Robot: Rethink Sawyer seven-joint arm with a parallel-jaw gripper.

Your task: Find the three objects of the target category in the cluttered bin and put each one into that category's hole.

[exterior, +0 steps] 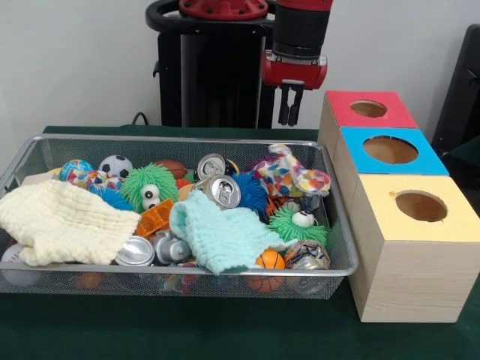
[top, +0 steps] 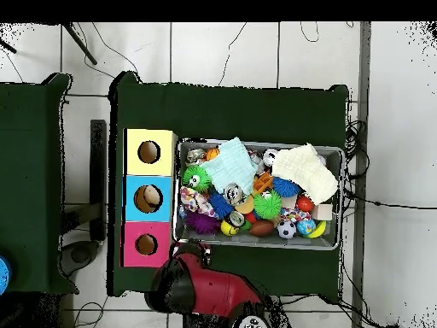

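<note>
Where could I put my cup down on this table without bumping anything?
The green table is bare along the near edge, in front of the bin and the yellow box. Inside the bin, toys, cans and cloths leave no gap.

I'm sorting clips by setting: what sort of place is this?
Probably a robotics lab or test room, not a home: a robot arm on a pedestal at a green-covered table, three boxes with holes, and cables across a tiled floor.
</note>
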